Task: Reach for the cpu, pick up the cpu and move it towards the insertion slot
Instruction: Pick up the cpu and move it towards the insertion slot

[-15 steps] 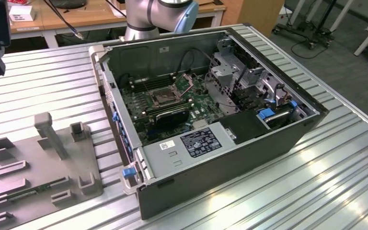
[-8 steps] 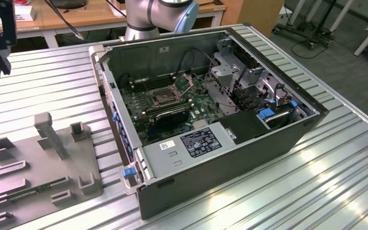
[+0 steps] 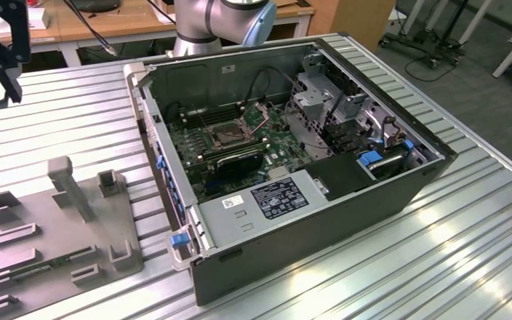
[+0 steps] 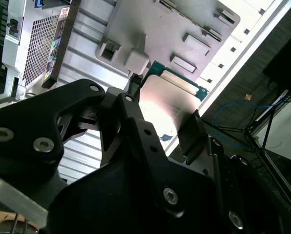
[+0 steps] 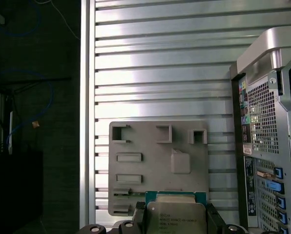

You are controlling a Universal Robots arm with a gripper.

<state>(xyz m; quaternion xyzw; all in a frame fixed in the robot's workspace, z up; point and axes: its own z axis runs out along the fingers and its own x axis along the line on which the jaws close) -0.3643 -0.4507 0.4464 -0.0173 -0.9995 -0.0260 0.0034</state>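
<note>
The cpu (image 5: 176,218), a flat square chip with a silvery top and green edge, sits clamped between the black fingers (image 4: 131,105) of my gripper (image 4: 162,114). It hangs well above the grey plastic tray (image 5: 157,146), as both wrist views show. In the exterior view my gripper (image 3: 5,70) is high at the far left, above the table beyond the tray (image 3: 69,227). The insertion slot (image 3: 227,137), a square socket with a silver frame and dark centre, lies on the green board inside the open computer case (image 3: 327,193), off to the exterior view's right of the gripper.
The case's grey side wall and rear panel (image 5: 265,122) rise between the tray and the board. A narrow green memory stick (image 3: 53,262) lies in the tray, which has upright posts (image 3: 71,187). The slatted metal table (image 5: 155,63) ends at an edge beside the tray.
</note>
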